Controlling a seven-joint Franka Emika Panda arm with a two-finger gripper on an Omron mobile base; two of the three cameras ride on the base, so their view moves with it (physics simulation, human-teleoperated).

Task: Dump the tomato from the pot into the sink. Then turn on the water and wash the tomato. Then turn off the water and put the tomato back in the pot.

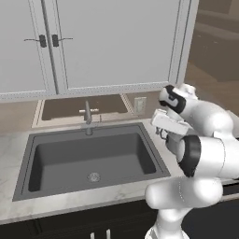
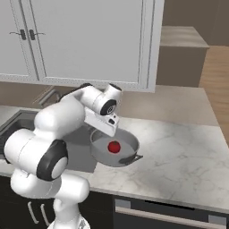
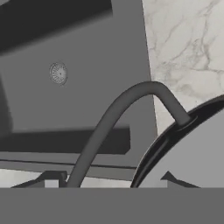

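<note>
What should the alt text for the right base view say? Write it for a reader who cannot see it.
A white robot arm reaches down to a wide grey pot holding a small red tomato, on the marble counter just right of the dark sink. White cabinets hang above.

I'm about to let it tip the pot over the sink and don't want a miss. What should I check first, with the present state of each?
1. Tomato lies inside the pot: ok.
2. Gripper at the pot's rim on the sink side: ok, but whether it is clamped on the handle: cannot tell.
3. Pot is over the sink: not ok; in the right base view it sits beside the basin, over the counter.
4. Basin free of things, drain unblocked: ok.
5. Water off at the faucet: ok, no stream visible.
</note>
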